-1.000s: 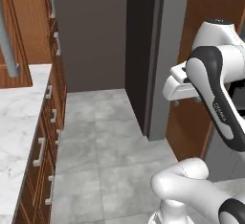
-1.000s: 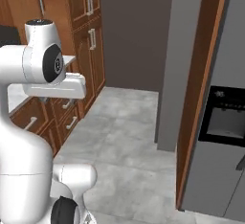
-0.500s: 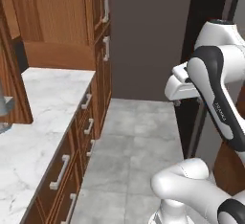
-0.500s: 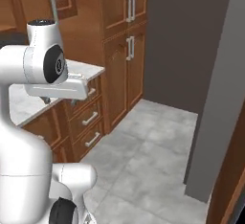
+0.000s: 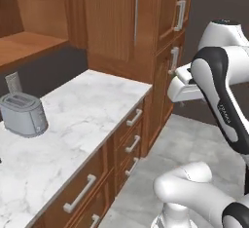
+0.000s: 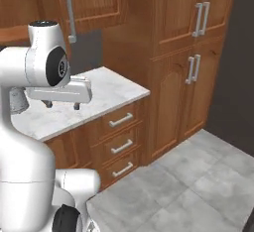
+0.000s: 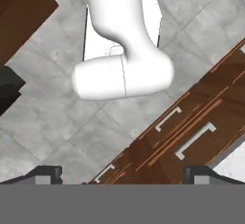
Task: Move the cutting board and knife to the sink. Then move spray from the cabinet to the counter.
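My gripper [image 6: 62,105] hangs open and empty beside the counter's end, above the floor in front of the drawers, with nothing between its fingertips [image 7: 45,173]. The white marble counter [image 5: 92,110] runs along the left over brown drawers. Above it the brown wall cabinet [image 5: 34,42] stands open, showing a bare wood shelf. Its door carries a long grey bar handle [image 5: 136,12]. The cutting board, knife, sink and spray are out of view.
A silver toaster [image 5: 22,115] stands on the counter at the far left. Tall wooden cupboards [image 6: 198,62] rise just past the counter's end. Grey tiled floor [image 6: 198,176] spreads to the right. Straight below the hand are drawer fronts [image 7: 191,141] and my own base.
The whole picture has shifted, so the base has moved: the dark hallway is gone and the counter, toaster and open cabinet have come into view. The gripper stays open.
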Robot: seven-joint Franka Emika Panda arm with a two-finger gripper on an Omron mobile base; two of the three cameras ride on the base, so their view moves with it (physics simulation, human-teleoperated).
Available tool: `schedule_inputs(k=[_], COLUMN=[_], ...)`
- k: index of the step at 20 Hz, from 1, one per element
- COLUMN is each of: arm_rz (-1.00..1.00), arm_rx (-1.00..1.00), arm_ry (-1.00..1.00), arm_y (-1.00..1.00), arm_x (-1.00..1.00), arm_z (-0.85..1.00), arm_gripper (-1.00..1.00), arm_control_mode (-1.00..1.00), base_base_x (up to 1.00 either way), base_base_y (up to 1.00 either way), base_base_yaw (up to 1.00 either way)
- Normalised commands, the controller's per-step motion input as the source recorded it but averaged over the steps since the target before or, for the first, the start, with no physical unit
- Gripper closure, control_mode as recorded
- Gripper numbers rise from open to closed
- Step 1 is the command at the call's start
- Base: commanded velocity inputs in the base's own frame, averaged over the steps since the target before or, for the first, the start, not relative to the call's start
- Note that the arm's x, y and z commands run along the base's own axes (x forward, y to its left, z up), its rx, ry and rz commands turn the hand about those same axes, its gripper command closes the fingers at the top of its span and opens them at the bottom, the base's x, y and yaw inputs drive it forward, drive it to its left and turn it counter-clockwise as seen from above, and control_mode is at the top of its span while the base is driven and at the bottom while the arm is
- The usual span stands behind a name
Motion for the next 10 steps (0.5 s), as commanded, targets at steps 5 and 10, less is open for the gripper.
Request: schedule_inputs(k=[5, 10], arm_rz=[0.00, 0.00], arm_rx=[0.00, 0.00], arm_ry=[0.00, 0.00], arm_y=[0.00, 0.00], arm_x=[0.00, 0.00], arm_z=[0.00, 0.00], arm_gripper=[-1.00, -1.00], arm_control_mode=[1.00, 1.00], base_base_x=[0.86, 0.55], base_base_y=[0.00, 0.22], base_base_yaw=[0.64, 0.61])
